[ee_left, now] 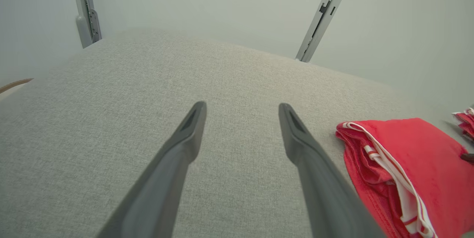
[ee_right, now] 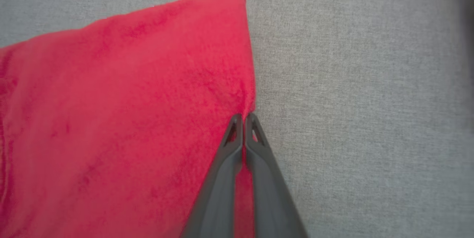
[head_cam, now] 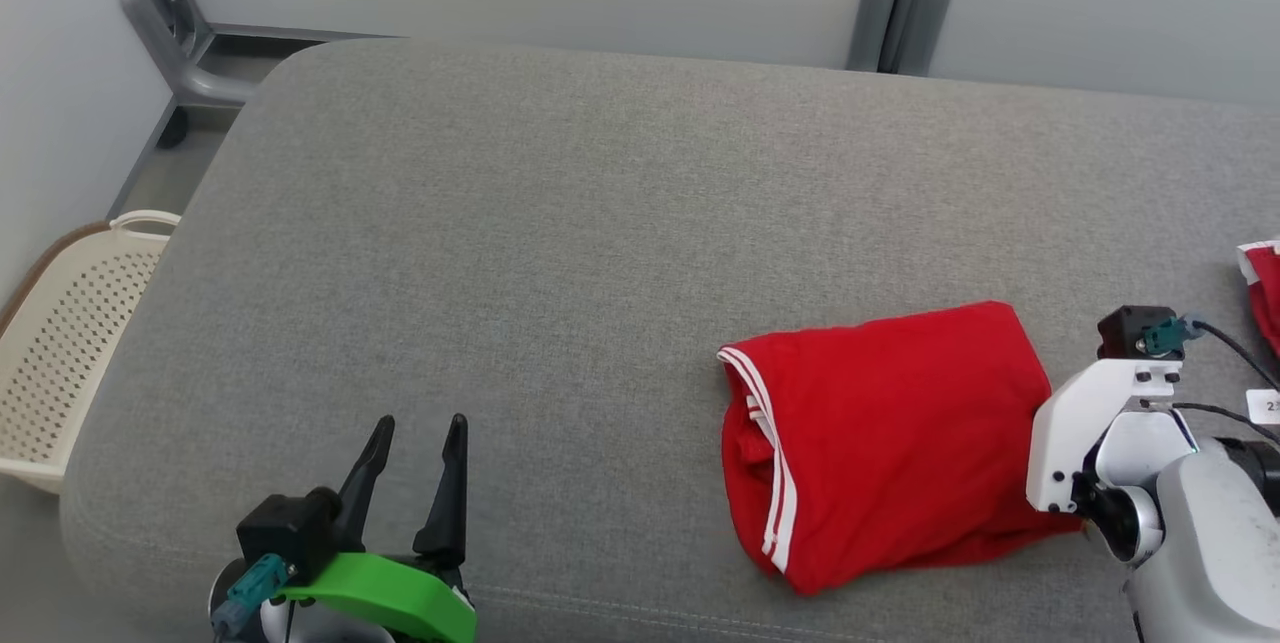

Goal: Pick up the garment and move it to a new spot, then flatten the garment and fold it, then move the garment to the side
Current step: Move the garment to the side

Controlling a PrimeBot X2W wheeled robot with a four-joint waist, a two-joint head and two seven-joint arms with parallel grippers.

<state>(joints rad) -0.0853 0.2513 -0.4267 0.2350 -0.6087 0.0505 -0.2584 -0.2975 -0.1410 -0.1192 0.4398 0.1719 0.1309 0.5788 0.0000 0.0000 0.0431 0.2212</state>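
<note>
Left pincer (head_cam: 421, 420) spread wide; right pincer (ee_right: 244, 116) pinched tight.

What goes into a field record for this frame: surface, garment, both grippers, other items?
surface: grey cushioned surface
garment: folded red garment with white stripes, lying flat toward the surface's right side
right gripper: right gripper shut, pinching the garment's right edge
left gripper: left gripper open, holding nothing, over bare fabric left of the garment
other items: cream perforated basket beyond the surface's left end; second red cloth at the right border, apart from the garment
stage: garment folded, not yet moved aside
</note>
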